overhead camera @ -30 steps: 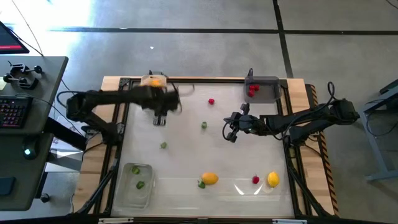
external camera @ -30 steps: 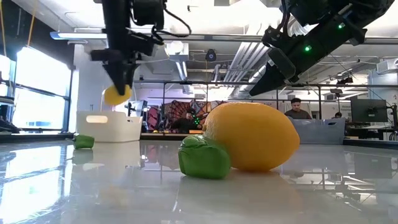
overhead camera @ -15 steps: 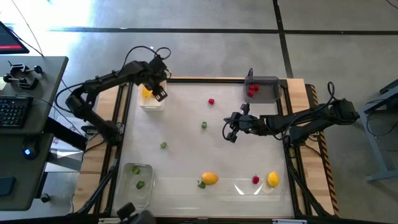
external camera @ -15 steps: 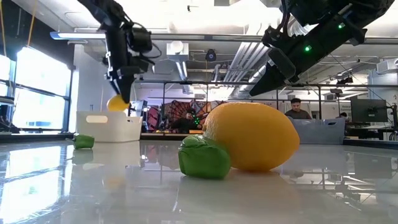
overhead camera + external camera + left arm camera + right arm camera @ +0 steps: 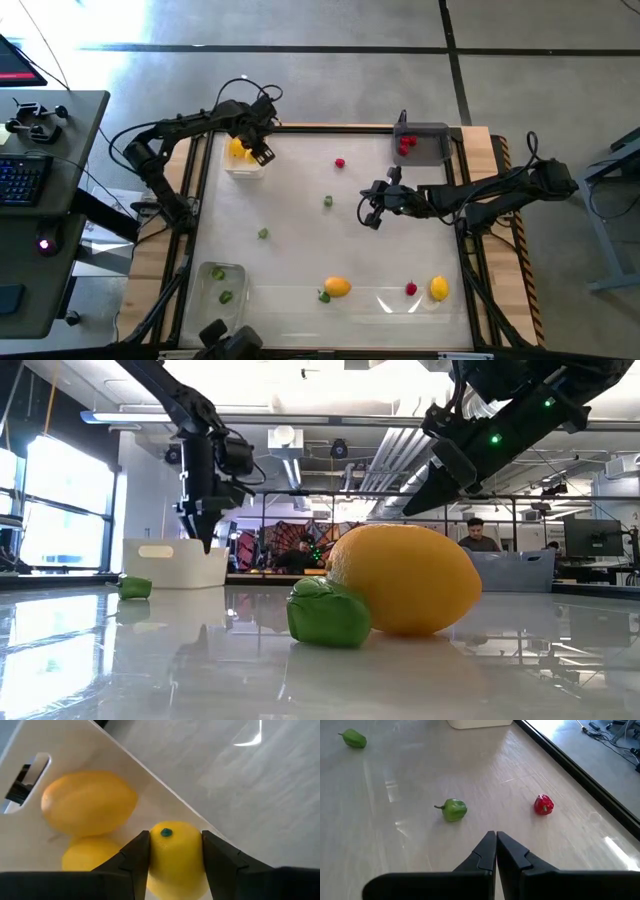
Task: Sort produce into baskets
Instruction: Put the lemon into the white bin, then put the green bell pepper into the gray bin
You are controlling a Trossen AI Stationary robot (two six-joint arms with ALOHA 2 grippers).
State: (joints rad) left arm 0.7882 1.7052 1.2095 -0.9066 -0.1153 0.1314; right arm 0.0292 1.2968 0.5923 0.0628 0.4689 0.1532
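Observation:
My left gripper (image 5: pixel 262 155) reaches down into the white tray (image 5: pixel 243 171) at the table's far left and is opening to let go of a yellow lemon (image 5: pixel 176 855). Two more yellow fruits (image 5: pixel 87 802) lie in that tray. In the low view the gripper's tip (image 5: pixel 207 540) shows in front of the tray wall (image 5: pixel 175 565), which hides the lemon. My right gripper (image 5: pixel 372 218) is shut and empty, above the table's middle right, to the right of a green piece (image 5: pixel 453 810) and a red piece (image 5: pixel 543 804). My left gripper has the lemon by its two opposite sides (image 5: pixel 156 852) between its two fingers, the end with the green dot (image 5: pixel 166 833) facing the wrist. The fingers come from above, pointing down. The lemon is inside the white tray; whether it rests on the tray floor I cannot tell.
The dark grey tray (image 5: pixel 432 155) at the far right holds red pieces (image 5: pixel 406 145). The clear tray (image 5: pixel 205 300) at the near left holds green pieces. Loose: a green piece (image 5: pixel 263 233), an orange fruit (image 5: pixel 338 287), a red piece (image 5: pixel 411 289), a lemon (image 5: pixel 439 288).
My left gripper has carried the yellow lemon toward the table's far left, from over the table to over the white tray, and then down into it. The lemon has dropped behind the tray wall in the low view.

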